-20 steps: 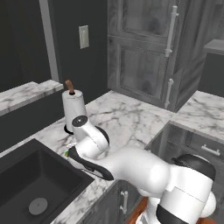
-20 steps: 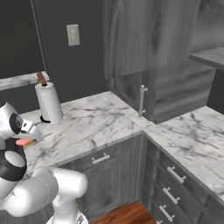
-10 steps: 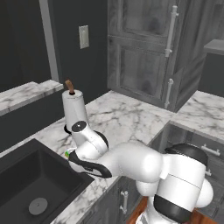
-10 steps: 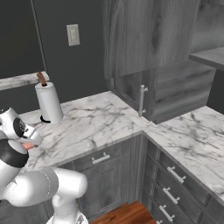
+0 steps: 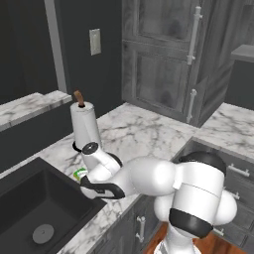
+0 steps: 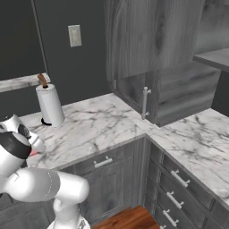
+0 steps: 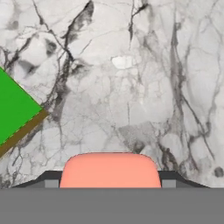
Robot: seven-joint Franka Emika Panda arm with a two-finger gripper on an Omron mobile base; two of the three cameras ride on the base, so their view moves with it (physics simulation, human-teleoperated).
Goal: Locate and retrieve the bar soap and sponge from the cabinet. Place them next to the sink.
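My end effector (image 7: pixel 109 186) has dropped lower over the counter (image 5: pixel 144 134) by the sink (image 5: pixel 30 208), clenched on the soap (image 7: pixel 110 170), which now hangs just above the marble. The sponge (image 7: pixel 15 111) already lies near the sink-side edge. I judge release comes next, finishing both placements.

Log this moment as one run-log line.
gripper: shut on bar soap | over marble counter by sink | sponge: already lying on counter | soap not yet set down
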